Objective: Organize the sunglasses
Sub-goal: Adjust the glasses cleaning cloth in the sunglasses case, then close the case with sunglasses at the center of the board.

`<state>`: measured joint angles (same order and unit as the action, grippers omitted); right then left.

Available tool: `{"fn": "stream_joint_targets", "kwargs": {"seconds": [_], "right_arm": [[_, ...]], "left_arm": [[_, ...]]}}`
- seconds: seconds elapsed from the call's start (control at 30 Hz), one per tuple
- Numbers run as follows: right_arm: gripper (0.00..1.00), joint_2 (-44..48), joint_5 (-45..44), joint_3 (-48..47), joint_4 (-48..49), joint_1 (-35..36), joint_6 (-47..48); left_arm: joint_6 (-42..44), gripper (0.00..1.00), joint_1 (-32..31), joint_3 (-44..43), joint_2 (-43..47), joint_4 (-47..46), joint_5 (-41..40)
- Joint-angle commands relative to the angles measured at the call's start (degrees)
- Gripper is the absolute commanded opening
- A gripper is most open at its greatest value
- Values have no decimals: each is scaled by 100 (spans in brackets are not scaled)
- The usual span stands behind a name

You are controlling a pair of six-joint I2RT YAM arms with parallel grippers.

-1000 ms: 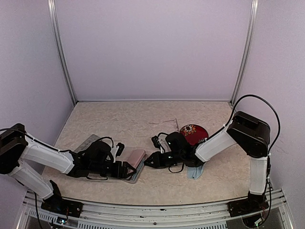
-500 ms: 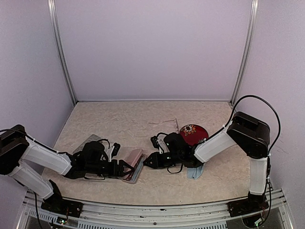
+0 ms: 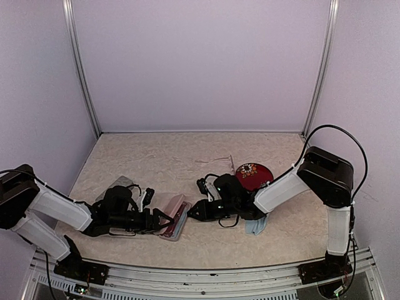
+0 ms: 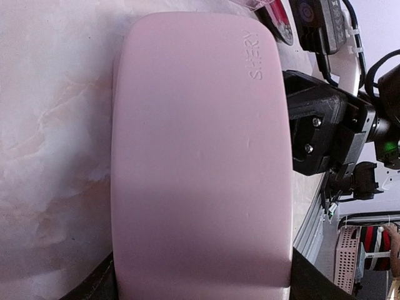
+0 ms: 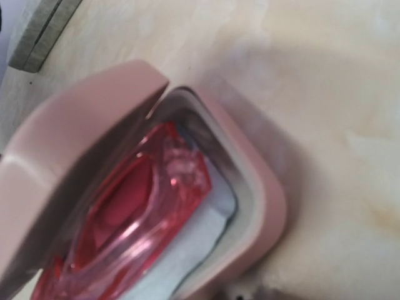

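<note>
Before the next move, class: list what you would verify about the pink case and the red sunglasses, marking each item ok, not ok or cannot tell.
1. Red sunglasses inside the pink case: ok.
2. Lid fully shut: not ok, it is ajar.
3. Left end effector gripping the case across its width: ok.
4. Right end effector clear of the lid: cannot tell.
5. Pale pair put away: not ok, it lies loose on the table behind.

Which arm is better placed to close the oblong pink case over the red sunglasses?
Probably left: the left gripper holds the oblong pink case's lid at both edges; the right gripper only faces the open mouth, where the translucent red sunglasses lie.
</note>
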<state>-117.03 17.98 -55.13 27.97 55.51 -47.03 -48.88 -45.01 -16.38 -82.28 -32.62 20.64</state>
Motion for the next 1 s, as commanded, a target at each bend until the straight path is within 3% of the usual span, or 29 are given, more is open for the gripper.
{"fn": "stream_joint_targets", "kwargs": {"seconds": [0.0,0.97], "right_arm": [[26,-320,0,140,-578,129,116],[26,-490,1367,505,1492,-74,-737]], "left_arm": [[252,40,-41,-127,244,-296,86],[806,36,-385,-436,417,880,-937]]}}
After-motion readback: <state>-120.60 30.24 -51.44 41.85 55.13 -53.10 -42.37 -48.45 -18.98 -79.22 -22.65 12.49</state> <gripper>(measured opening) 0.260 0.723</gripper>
